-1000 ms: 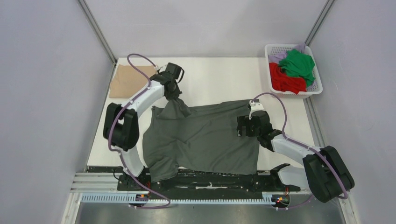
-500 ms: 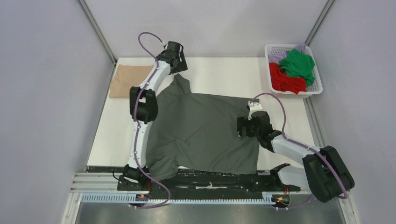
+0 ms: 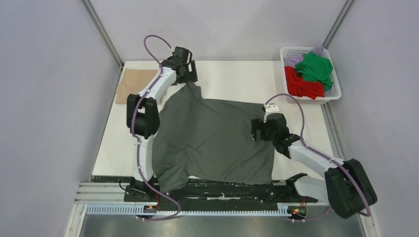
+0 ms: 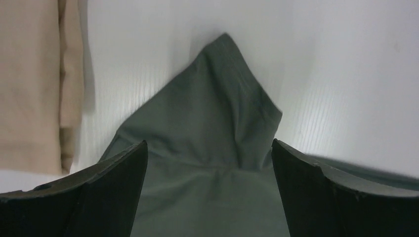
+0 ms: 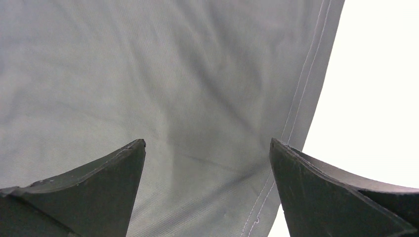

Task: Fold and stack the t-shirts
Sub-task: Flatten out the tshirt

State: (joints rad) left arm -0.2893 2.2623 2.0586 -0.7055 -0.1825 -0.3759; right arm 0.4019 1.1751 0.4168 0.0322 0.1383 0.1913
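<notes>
Bare table (image 3: 232, 79) lies open along the far edge, between a folded tan shirt (image 3: 132, 85) at the left corner and a basket (image 3: 284, 74) at the right; a spread grey t-shirt (image 3: 212, 138) covers the middle.

1 grey t-shirt (image 3: 212, 140), 1 folded tan shirt (image 3: 132, 85), 2 arms (image 3: 307, 154), 1 basket (image 3: 296, 49) holding perhaps 3 garments (image 3: 314, 66).

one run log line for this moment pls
grey t-shirt: spread out | left gripper: open above sleeve | right gripper: open above hem | beige shirt: folded, far-left | basket: more shirts
</notes>
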